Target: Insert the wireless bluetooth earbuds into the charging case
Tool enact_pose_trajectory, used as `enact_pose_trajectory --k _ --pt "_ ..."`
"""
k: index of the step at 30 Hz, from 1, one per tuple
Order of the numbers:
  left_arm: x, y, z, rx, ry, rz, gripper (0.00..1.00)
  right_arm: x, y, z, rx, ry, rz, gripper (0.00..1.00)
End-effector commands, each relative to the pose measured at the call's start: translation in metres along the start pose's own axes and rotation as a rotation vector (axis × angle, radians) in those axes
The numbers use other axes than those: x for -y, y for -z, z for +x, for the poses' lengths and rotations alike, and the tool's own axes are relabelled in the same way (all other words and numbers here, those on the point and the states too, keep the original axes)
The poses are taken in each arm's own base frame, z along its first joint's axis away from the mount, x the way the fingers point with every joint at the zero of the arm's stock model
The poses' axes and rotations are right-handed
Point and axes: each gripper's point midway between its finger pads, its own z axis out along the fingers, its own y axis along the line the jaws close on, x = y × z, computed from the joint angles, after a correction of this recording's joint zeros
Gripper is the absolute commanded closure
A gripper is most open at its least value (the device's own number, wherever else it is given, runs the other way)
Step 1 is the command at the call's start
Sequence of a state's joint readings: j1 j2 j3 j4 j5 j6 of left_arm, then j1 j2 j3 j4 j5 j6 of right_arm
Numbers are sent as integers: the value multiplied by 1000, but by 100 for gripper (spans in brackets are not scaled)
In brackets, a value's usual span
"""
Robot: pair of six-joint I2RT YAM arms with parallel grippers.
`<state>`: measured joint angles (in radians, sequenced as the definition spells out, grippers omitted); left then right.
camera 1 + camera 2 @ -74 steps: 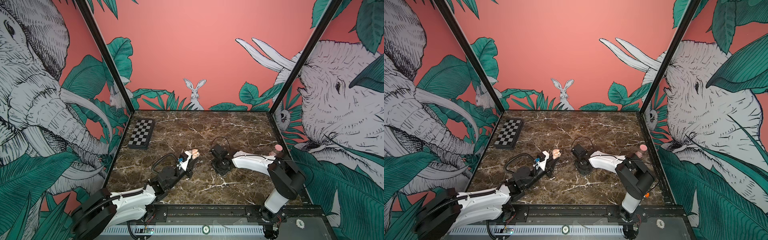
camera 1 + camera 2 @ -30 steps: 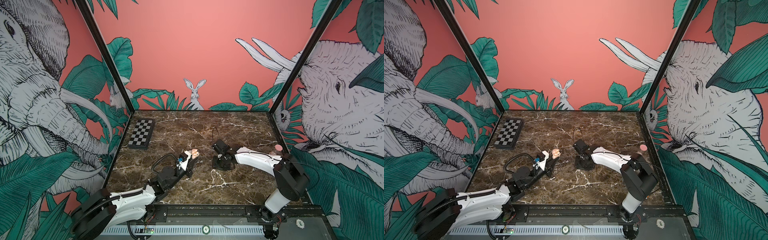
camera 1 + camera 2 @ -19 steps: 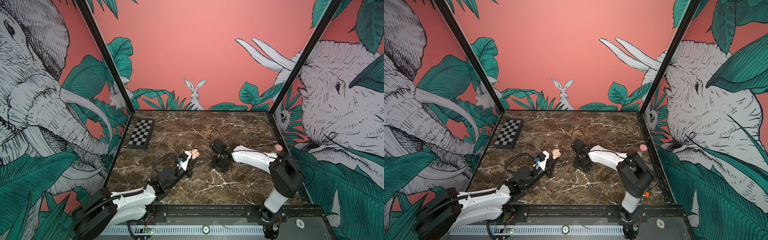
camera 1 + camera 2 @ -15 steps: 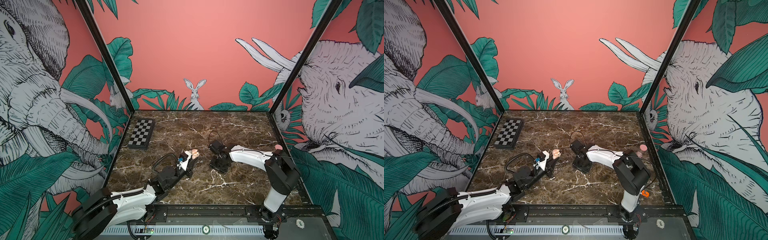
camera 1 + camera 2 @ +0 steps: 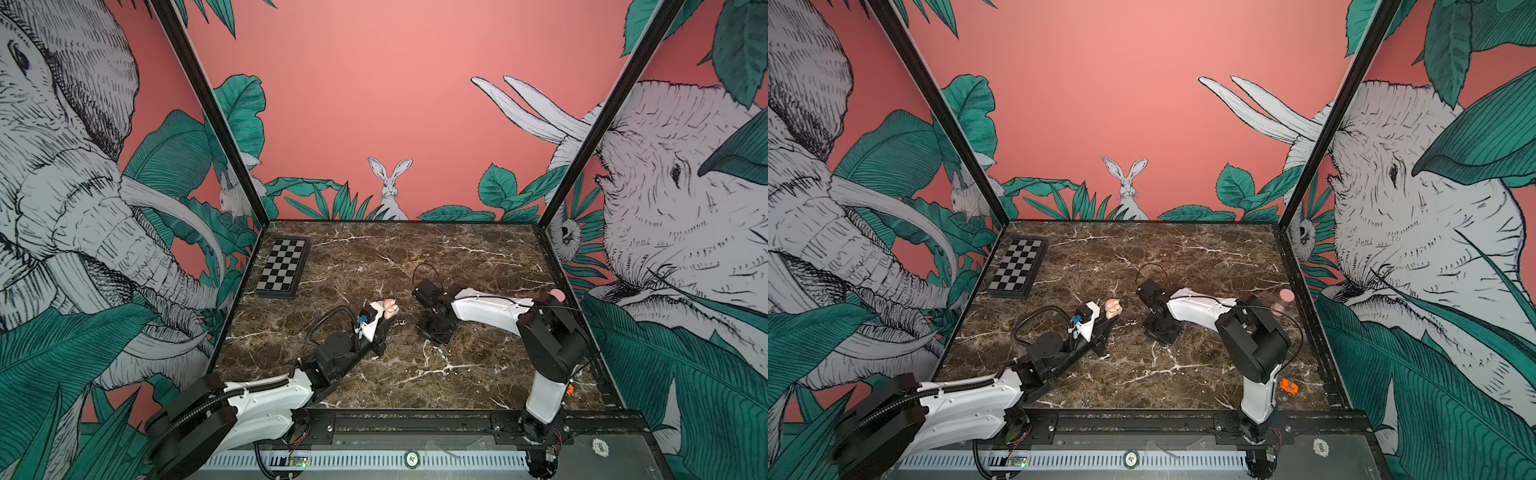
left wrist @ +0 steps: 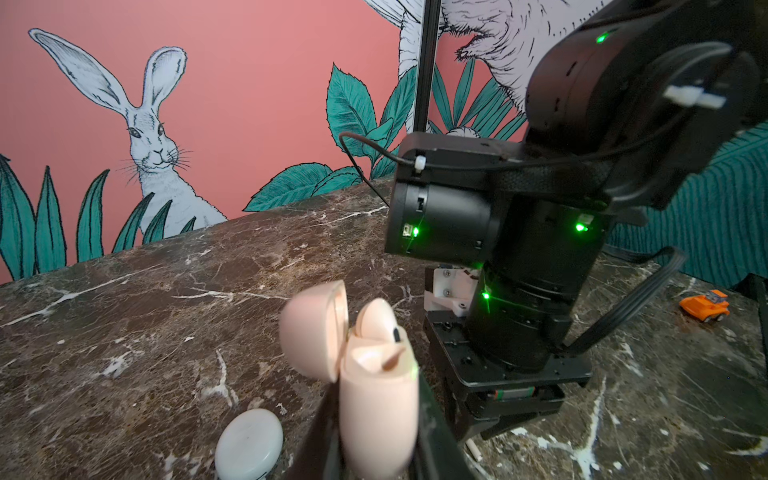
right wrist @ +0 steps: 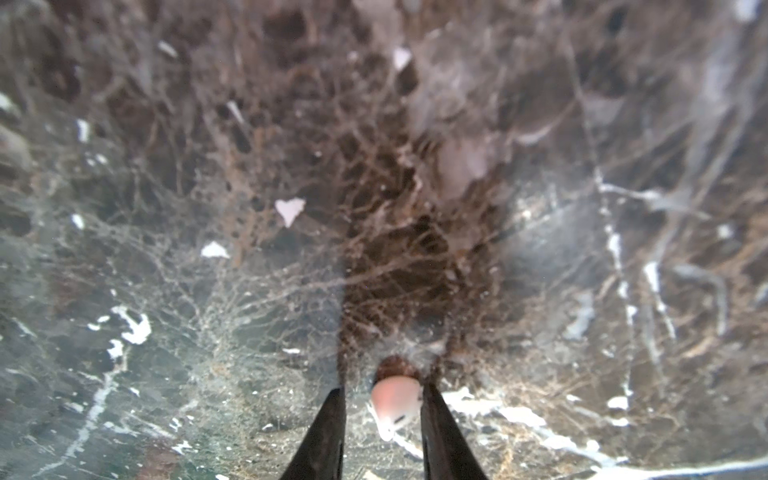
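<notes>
The right hand [image 7: 382, 390] points straight down at the desk [image 5: 478, 257]. Its two dark fingers [image 7: 440, 428] stand a narrow gap apart, with a pale pinkish-white earbud [image 7: 395, 401] between them. The earbud lies on the marble, bulb up and short stem trailing down towards the camera. One finger touches the bulb, while a sliver of marble shows between it and the other finger, so the grip has not closed on it.

Just beside it, the left hand [image 6: 379, 434] is clamped on the lower body of a pale pink charging case [image 6: 376, 386] and holds it upright, clear of the desk. The case's domed lid [image 6: 311, 328] is swung back on its hinge. A second earbud [image 6: 376, 320] sits in the mouth of the case, its rounded top standing above the rim. In both top views the case [image 5: 1113, 307] shows at the tip of the left arm, near the middle of the desk, with the right hand's black body [image 5: 434, 330] a short way to its right.

Below the case in the left wrist view, a round white puck [image 6: 249, 444] lies flat on the marble. An orange toy car [image 5: 1288, 386] sits near the right arm's base. A small pink-topped object [image 5: 1285, 297] stands by the right wall. A folded chessboard [image 5: 282, 270] lies in the far left corner.
</notes>
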<state>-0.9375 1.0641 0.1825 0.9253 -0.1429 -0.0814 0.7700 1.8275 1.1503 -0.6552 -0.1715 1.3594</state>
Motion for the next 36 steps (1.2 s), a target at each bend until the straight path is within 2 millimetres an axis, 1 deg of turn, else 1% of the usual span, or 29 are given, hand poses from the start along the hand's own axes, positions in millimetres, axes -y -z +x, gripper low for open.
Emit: enact_pose_trajectory --k 1,7,10,17,24,28,31,36 --pt "2 -1 -8 21 4 5 100 6 -5 -4 18 -9 26 72" --pt "2 -2 -6 14 3 3 100 6 -6 -4 7 31 14 73" --pt "2 -2 -6 14 3 4 100 9 -4 -6 19 67 36 73" --pt "2 -2 -7 12 3 2 100 12 -7 -9 4 142 45 72" --pt "2 -3 -6 3 3 3 100 16 -4 -15 24 145 55 73" --pt "2 -3 -5 1 7 4 100 13 -7 -13 6 151 47 75" --pt "2 -3 -6 1 8 4 100 15 -12 -12 -12 149 50 82" --pt "2 -3 -5 -3 10 4 100 18 -15 -11 -18 142 46 82"
